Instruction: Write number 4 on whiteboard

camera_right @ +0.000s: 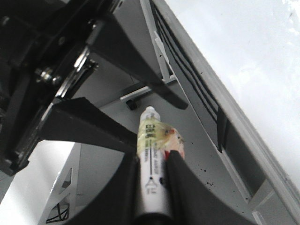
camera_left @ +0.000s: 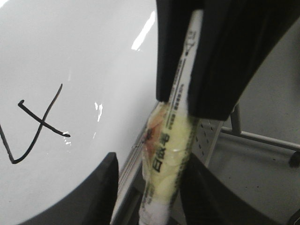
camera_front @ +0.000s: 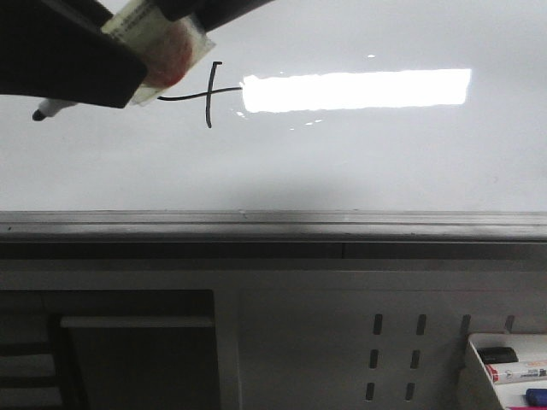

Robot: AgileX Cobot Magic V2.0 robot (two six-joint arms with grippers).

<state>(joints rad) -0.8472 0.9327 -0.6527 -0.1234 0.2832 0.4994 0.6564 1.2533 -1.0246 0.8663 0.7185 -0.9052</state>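
The left gripper point(camera_front: 128, 60) stands open around a taped marker point(camera_front: 158, 51) at ten o'clock in front of the whiteboard point(camera_front: 342, 162), its tip away from the number 4 point(camera_front: 205, 94). The right gripper point(camera_right: 152, 187) grips that marker point(camera_right: 151, 154). A stray brush of the tip could smear the strokes.

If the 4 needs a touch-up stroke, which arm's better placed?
Right. The left jaws stand open around the marker up in front of the whiteboard, tip away from the 4. The right jaws hold the same marker, at the upper left of the front view.
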